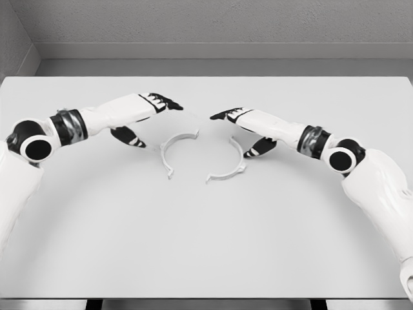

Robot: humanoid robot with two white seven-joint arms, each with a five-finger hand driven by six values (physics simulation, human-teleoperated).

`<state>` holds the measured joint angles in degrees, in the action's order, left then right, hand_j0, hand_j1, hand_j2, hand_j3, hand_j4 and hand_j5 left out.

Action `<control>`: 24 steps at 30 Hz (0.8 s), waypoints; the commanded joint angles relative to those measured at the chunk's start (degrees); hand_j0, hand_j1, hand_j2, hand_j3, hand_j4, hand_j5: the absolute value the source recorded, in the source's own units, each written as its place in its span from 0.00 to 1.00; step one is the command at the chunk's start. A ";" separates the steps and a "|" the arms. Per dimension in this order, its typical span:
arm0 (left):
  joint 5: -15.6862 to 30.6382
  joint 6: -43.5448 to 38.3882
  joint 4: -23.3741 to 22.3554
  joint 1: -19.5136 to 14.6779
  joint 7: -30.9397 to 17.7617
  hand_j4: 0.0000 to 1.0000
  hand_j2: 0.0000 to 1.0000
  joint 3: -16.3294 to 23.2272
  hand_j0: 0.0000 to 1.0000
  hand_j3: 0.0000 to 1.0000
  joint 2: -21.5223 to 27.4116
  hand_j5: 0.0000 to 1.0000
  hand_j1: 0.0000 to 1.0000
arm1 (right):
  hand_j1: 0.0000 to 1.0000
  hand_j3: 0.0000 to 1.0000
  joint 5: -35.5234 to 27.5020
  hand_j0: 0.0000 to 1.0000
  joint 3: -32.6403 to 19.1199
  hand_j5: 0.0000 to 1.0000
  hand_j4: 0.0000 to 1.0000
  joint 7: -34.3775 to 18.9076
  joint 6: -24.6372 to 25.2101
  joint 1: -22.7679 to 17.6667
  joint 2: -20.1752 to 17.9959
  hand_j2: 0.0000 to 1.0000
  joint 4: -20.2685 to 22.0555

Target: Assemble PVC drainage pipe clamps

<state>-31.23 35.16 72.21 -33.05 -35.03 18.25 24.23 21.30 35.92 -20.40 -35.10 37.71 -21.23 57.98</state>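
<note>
Two white half-ring clamp pieces lie flat near the table's middle, their open sides facing each other with a gap between. The left clamp half curves from upper right to lower left. The right clamp half curves from top to lower left. My left hand hovers just left of and above the left half, fingers spread, thumb pointing down toward the table, holding nothing. My right hand mirrors it beside the right half, fingers extended, thumb close to the ring's outer edge, nothing grasped.
The white table spans the view, with its front edge at the bottom. A grey wall rises behind its far edge.
</note>
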 commanded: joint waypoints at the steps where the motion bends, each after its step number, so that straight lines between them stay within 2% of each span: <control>1: 0.38 -0.16 -0.14 0.09 0.03 1.00 1.00 -2.34 1.00 1.00 2.05 1.00 1.00 | 1.00 1.00 -0.29 1.00 -0.06 1.00 1.00 0.01 0.10 0.00 0.58 1.00 0.03; 5: 0.74 -0.16 -2.16 0.18 0.03 1.00 1.00 -3.57 1.00 1.00 6.01 1.00 1.00 | 1.00 1.00 -0.29 1.00 0.03 1.00 1.00 0.01 0.10 0.09 0.93 1.00 0.03; 13: 1.44 -0.16 -4.62 0.70 0.03 1.00 1.00 -5.07 1.00 1.00 8.38 1.00 1.00 | 1.00 1.00 -0.29 1.00 -0.41 1.00 1.00 0.10 0.10 -0.17 0.49 1.00 -0.06; 17: 1.88 -0.16 -4.36 1.14 0.03 1.00 1.00 -4.63 1.00 1.00 8.29 1.00 1.00 | 1.00 1.00 -0.73 1.00 -1.64 1.00 1.00 0.19 0.10 -0.44 -3.64 1.00 0.20; 24: 3.29 -0.16 -3.48 1.50 0.03 1.00 1.00 -4.45 1.00 1.00 8.38 1.00 1.00 | 1.00 1.00 -0.73 1.00 -2.17 1.00 1.00 0.19 0.10 -1.49 -5.58 1.00 1.70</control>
<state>-28.91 35.17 68.49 -31.47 -35.03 13.76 32.51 21.03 33.90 -20.25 -35.10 36.12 -26.09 59.19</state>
